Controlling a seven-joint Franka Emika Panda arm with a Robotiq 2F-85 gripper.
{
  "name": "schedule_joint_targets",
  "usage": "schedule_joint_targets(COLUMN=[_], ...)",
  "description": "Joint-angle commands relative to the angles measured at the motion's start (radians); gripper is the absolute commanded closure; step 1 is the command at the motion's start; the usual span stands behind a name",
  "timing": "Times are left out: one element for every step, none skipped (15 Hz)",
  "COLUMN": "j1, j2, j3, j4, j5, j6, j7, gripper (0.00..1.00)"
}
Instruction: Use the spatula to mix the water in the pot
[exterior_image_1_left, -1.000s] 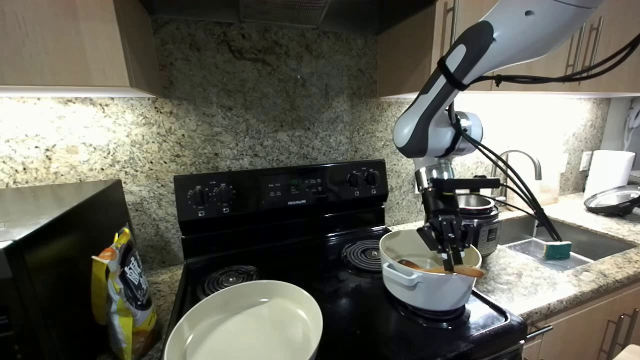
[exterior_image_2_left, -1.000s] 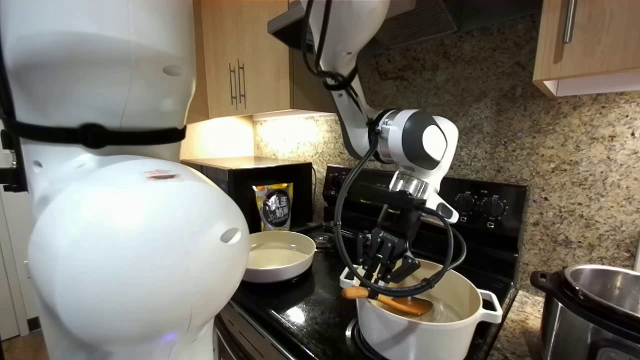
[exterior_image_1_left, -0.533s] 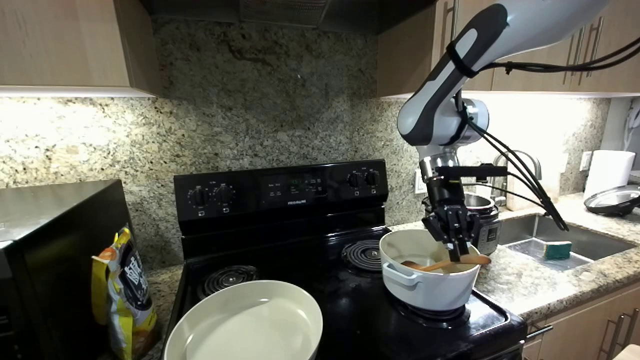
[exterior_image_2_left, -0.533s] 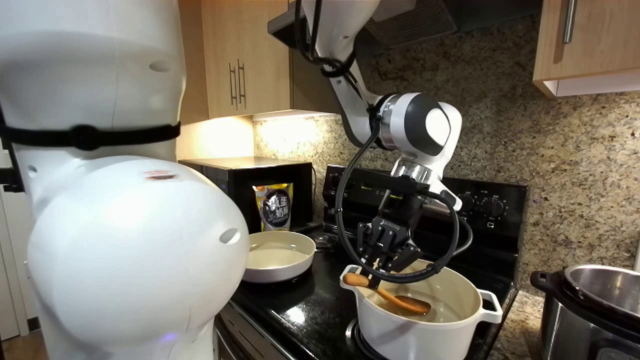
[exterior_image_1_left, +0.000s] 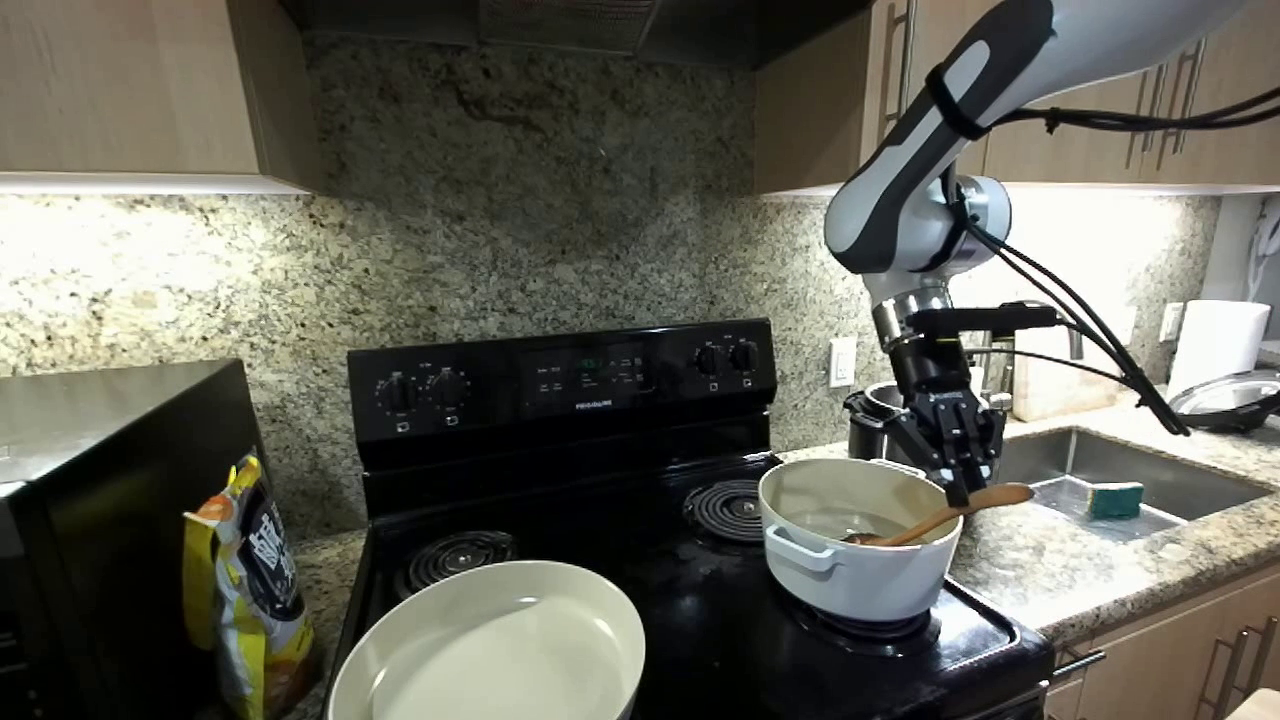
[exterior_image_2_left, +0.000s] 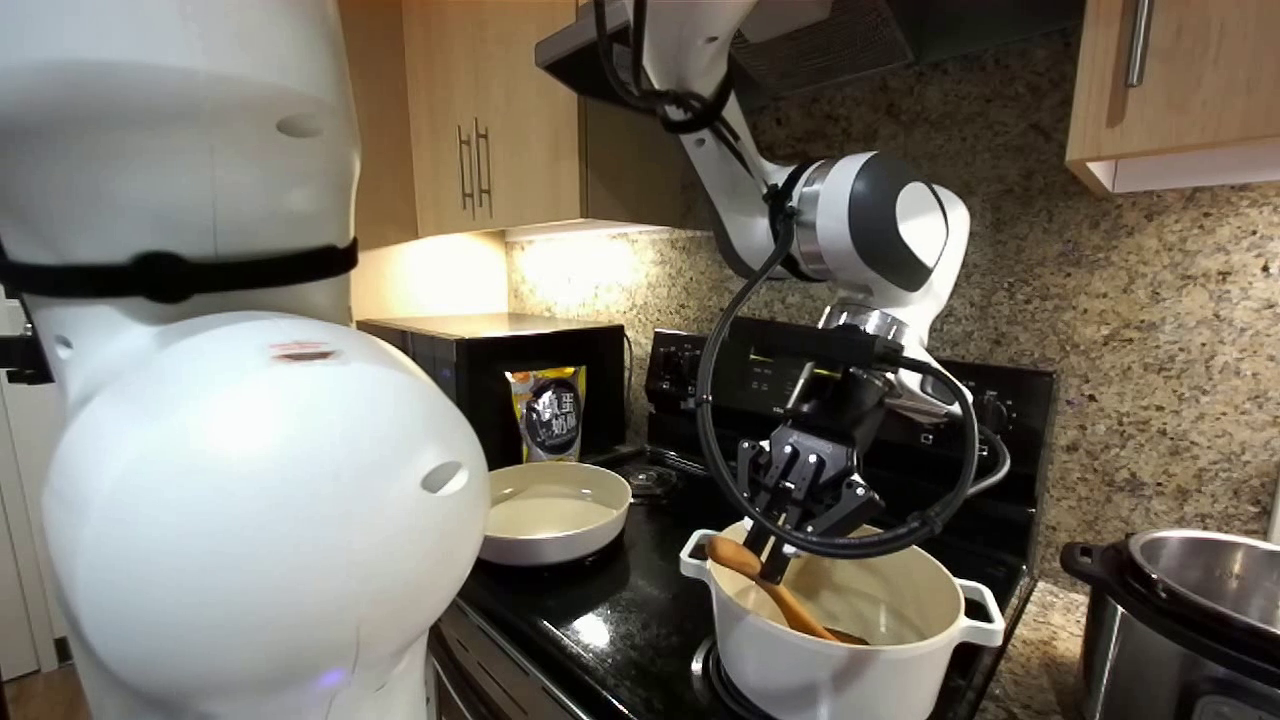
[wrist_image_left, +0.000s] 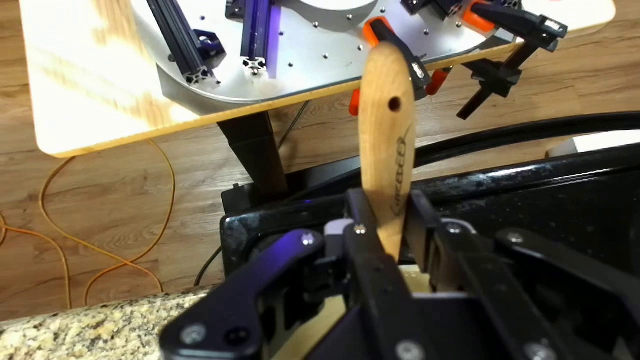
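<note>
The wooden spatula (exterior_image_1_left: 1003, 495) is tilted across the rim of the white pot (exterior_image_1_left: 862, 580). Its handle end sticks out over the rim and its darker blade end is low inside the pot, partly hidden by the near wall. My gripper (exterior_image_1_left: 962, 490) is above the pot's rim, shut on the spatula's handle. In an exterior view the spatula (exterior_image_2_left: 795, 606) slopes down into the pot (exterior_image_2_left: 820, 672) from my gripper (exterior_image_2_left: 770, 566). In the wrist view the spatula's handle (wrist_image_left: 386, 125) stands between the fingers of my gripper (wrist_image_left: 386, 202). Clear water (exterior_image_1_left: 845, 522) shows in the pot.
The pot stands on a burner of the black stove (exterior_image_1_left: 690, 640). A wide pale pan (exterior_image_1_left: 500, 650) is on the stove too. A steel multicooker (exterior_image_2_left: 1200, 620) stands beside the stove, near the sink (exterior_image_1_left: 1190, 480). A snack bag (exterior_image_1_left: 262, 590) leans by the microwave (exterior_image_1_left: 120, 480).
My gripper has moved up and toward the sink side, carrying the spatula. The spatula now tilts more steeply, and its blade has shifted across the pot toward the near wall.
</note>
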Motion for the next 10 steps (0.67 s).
schedule_joint_targets(j1=[-0.007, -0.004, -0.002, 0.001, 0.004, 0.007, 0.010, 0.012, 0.014, 0.017], j2=[0.064, 0.077, 0.089, 0.096, 0.107, 0.116, 0.126, 0.140, 0.155, 0.160], j3=[0.003, 0.006, 0.008, 0.012, 0.015, 0.019, 0.022, 0.027, 0.032, 0.039], j4=[0.037, 0.043, 0.049, 0.053, 0.060, 0.067, 0.074, 0.084, 0.097, 0.104], j5=[0.005, 0.015, 0.026, 0.034, 0.038, 0.039, 0.043, 0.046, 0.050, 0.051], j6=[0.001, 0.021, 0.034, 0.053, 0.065, 0.079, 0.088, 0.093, 0.084, 0.068], j7=[-0.001, 0.008, 0.010, 0.015, 0.017, 0.019, 0.018, 0.013, 0.007, -0.005], gripper=[0.92, 0.92, 0.92, 0.92, 0.92, 0.92, 0.92, 0.92, 0.92, 0.92])
